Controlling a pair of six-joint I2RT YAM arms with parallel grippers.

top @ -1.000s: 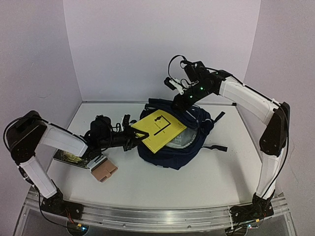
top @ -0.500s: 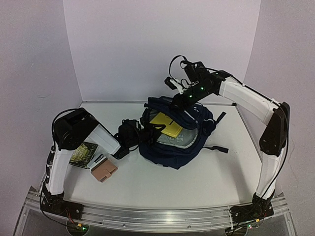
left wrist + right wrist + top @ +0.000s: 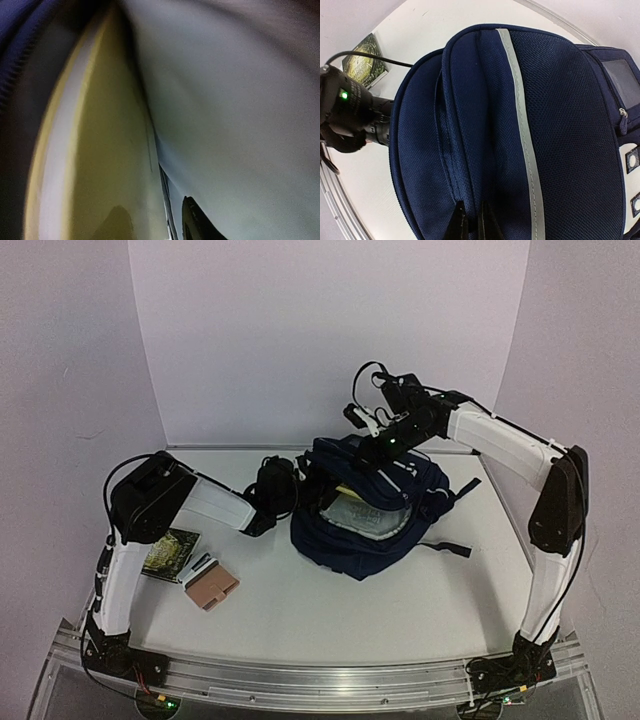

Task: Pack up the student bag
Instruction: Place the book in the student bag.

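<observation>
The student bag (image 3: pixel 390 540), dark navy with a pale stripe (image 3: pixel 520 100), lies in the middle of the table with its mouth facing left. My right gripper (image 3: pixel 372 445) is shut on a fold of the bag's upper rim (image 3: pixel 472 222) and holds it up. My left gripper (image 3: pixel 303 485) reaches into the mouth. A yellow book (image 3: pixel 100 150) stands inside against the grey lining (image 3: pixel 235 100); only a sliver of the book (image 3: pixel 343 489) shows from above. The left fingers (image 3: pixel 192 220) stand apart on either side of the book's edge, with a gap at the right one.
On the table left of the bag lie a green patterned booklet (image 3: pixel 170 552), a small striped item (image 3: pixel 200 565) and a tan wallet (image 3: pixel 210 587). The bag's black straps (image 3: pixel 445 545) trail to the right. White walls close in the back and sides.
The left arm has pushed the yellow book from the bag's mouth down inside, and its jaws have widened. The right gripper has moved the rim slightly to the right.
</observation>
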